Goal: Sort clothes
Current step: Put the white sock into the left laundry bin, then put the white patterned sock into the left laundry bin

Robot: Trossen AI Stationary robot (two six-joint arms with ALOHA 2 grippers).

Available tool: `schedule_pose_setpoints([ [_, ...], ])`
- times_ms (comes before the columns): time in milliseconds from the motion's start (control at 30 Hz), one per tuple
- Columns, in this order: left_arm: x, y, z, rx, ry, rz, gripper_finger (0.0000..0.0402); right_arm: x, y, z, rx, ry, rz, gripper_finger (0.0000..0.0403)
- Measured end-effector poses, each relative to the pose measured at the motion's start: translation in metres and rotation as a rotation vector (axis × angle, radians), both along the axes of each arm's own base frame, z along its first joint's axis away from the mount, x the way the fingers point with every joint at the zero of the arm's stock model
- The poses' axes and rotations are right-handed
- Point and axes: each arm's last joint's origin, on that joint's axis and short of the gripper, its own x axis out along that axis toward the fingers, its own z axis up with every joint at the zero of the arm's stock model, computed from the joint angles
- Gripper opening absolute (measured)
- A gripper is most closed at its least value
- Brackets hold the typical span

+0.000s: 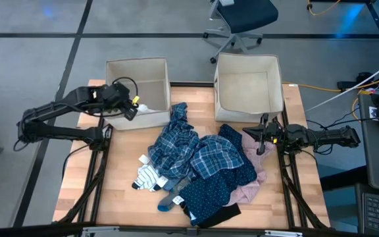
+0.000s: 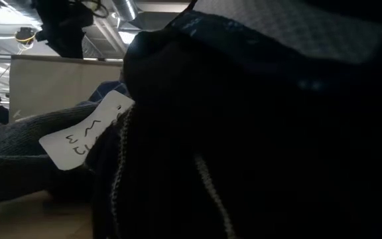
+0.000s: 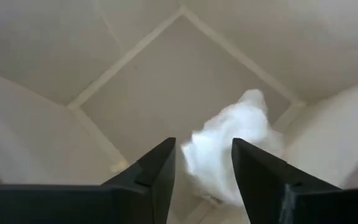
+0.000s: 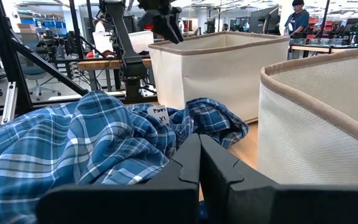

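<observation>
My left gripper [image 1: 131, 108] [image 3: 204, 146] is open over the left beige box [image 1: 137, 62], fingers pointing down into it. A small white garment [image 3: 247, 118] [image 1: 143, 107] shows below the fingers, near the box's corner. My right gripper [image 1: 254, 137] [image 4: 199, 138] is shut and empty, held above the pile's right edge, by the pale pink garment [image 1: 252, 178]. The pile lies mid-table: blue-and-white plaid shirts [image 1: 196, 148] [image 4: 86, 143], navy dotted fabric [image 1: 216, 187], a black piece [image 1: 219, 214], and striped and grey socks [image 1: 151, 178].
The right beige box [image 1: 249, 59] [image 4: 316, 130] stands at the far right, just beyond my right gripper. Dark clothing with a white paper tag [image 2: 85, 136] fills the low view. An office chair [image 1: 242, 20] stands beyond the table. People show in the room behind.
</observation>
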Motion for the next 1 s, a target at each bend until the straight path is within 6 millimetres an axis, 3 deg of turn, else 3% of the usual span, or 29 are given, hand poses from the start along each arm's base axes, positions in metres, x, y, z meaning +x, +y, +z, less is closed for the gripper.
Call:
schedule_pose_setpoints([
  [133,-0.003,-0.002,0.002,-0.028,0.016,-0.02,0.0152,0.0,0.0,0.0,0.0,0.0,0.0,0.0005],
  [333,0.0,-0.007,0.026,-0.054,-0.103,-0.121,0.0153,0.0,0.0,0.0,0.0,0.0,0.0,0.0005],
  [633,0.034,-0.036,0.043,-0.13,-0.399,-0.443,0.0153,0.0,0.0,0.0,-0.002,0.0,-0.004,0.0005],
  [800,0.052,-0.064,0.032,-0.213,-0.385,-0.561,0.0153,0.0,-0.001,0.0,-0.002,-0.001,-0.018,0.0005],
  [1000,0.068,-0.1,0.004,-0.345,-0.287,-0.596,0.0153,0.0,-0.001,0.0,-0.003,-0.001,-0.018,0.0005],
])
